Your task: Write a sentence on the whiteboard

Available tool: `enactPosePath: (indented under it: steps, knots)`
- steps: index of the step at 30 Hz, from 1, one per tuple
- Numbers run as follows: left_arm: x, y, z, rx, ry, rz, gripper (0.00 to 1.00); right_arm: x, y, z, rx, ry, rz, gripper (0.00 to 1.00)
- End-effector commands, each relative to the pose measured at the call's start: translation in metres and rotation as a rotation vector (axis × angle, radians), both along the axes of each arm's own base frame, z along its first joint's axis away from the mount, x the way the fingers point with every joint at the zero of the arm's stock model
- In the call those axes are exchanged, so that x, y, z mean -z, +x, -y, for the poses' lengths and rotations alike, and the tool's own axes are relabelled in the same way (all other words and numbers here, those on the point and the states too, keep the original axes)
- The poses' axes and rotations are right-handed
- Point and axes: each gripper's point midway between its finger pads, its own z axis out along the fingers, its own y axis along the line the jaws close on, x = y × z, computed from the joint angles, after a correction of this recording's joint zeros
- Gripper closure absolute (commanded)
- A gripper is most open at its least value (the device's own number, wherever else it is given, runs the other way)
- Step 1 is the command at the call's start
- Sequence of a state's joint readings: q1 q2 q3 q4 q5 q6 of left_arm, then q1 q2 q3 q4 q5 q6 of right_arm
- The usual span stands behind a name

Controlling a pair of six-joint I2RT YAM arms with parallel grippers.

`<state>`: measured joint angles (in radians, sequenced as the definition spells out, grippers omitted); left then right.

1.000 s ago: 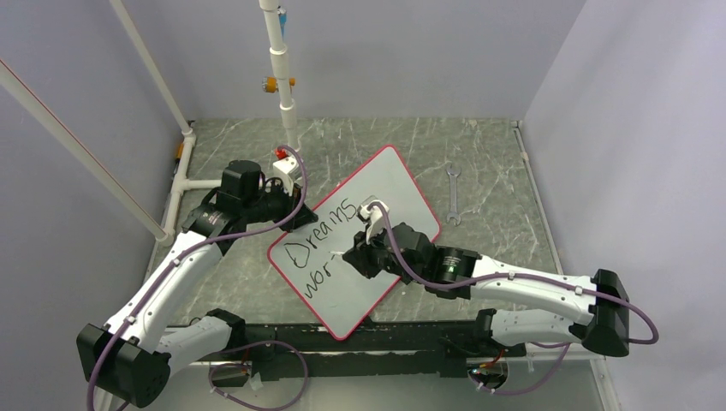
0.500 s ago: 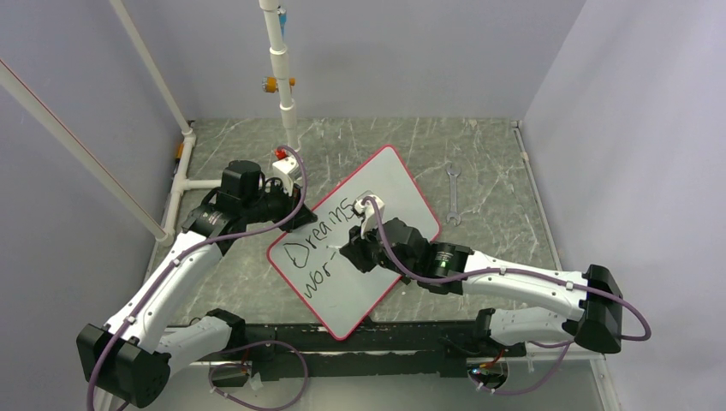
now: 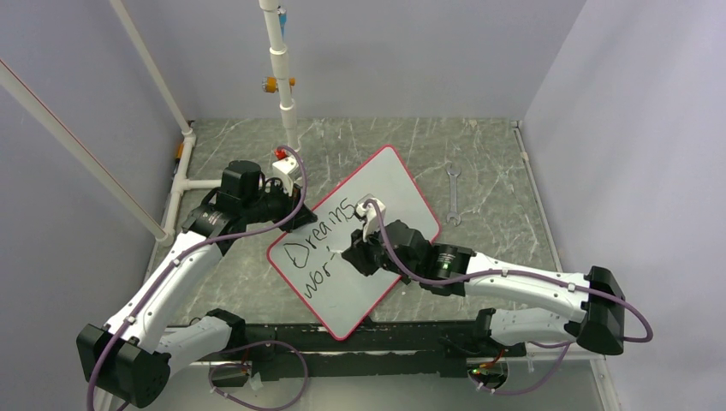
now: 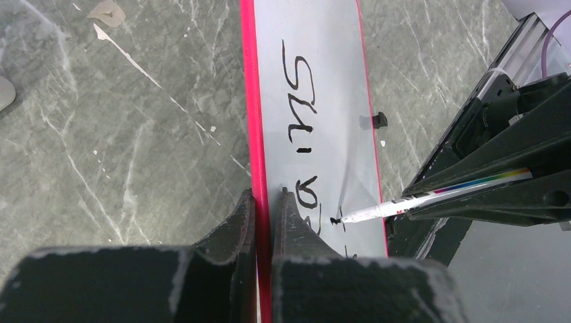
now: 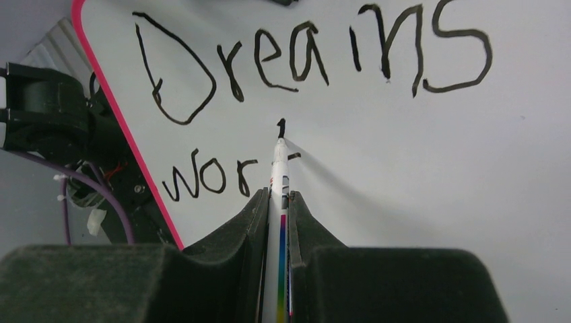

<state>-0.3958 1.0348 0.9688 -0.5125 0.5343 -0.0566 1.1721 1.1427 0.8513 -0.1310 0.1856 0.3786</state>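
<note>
The whiteboard (image 3: 389,184), white with a red rim, lies tilted on the table. Its lettering reads "Dreams" (image 5: 310,60) over "wor" (image 5: 209,182), with a short dash after the r. My left gripper (image 3: 300,216) is shut on the board's red rim at its far left edge; the left wrist view shows a finger on each side of the rim (image 4: 264,202). My right gripper (image 5: 277,198) is shut on a white marker (image 5: 277,171) with a rainbow stripe. Its black tip touches the board just above the dash, and the marker also shows in the left wrist view (image 4: 404,202).
A metal wrench (image 3: 453,195) lies right of the board. A white pipe post (image 3: 282,86) stands at the back, and a pipe frame (image 3: 184,163) runs along the left. A small red and white object (image 3: 280,157) sits behind the left gripper. Pale lavender-grey walls enclose the table.
My right gripper has shifted only very slightly with the marker. A short upright stroke has appeared above the dash after "wor", and the tip now sits at its end. The left arm has not moved.
</note>
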Motion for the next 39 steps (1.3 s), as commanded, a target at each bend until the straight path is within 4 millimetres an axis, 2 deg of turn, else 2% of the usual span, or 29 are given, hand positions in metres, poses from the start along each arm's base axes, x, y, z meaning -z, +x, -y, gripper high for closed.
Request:
enactPosePath:
  steps: [1, 13, 20, 33, 39]
  knots:
    - [-0.012, 0.003, 0.001, 0.052, 0.021, 0.128, 1.0, 0.017, -0.01, 0.009, -0.023, -0.036, -0.048, 1.0]
    - [-0.011, 0.003, 0.0, 0.052, 0.022, 0.127, 1.0, 0.035, -0.02, 0.025, -0.016, -0.068, -0.095, 1.0]
    - [-0.011, 0.003, 0.001, 0.053, 0.022, 0.125, 1.0, 0.033, -0.012, 0.03, 0.036, -0.076, -0.076, 1.0]
    - [-0.01, 0.003, 0.001, 0.052, 0.024, 0.123, 1.0, 0.006, 0.005, 0.024, 0.077, -0.071, -0.005, 1.0]
    - [-0.009, 0.003, 0.0, 0.051, 0.025, 0.12, 1.0, -0.026, 0.006, 0.022, 0.067, 0.006, 0.035, 1.0]
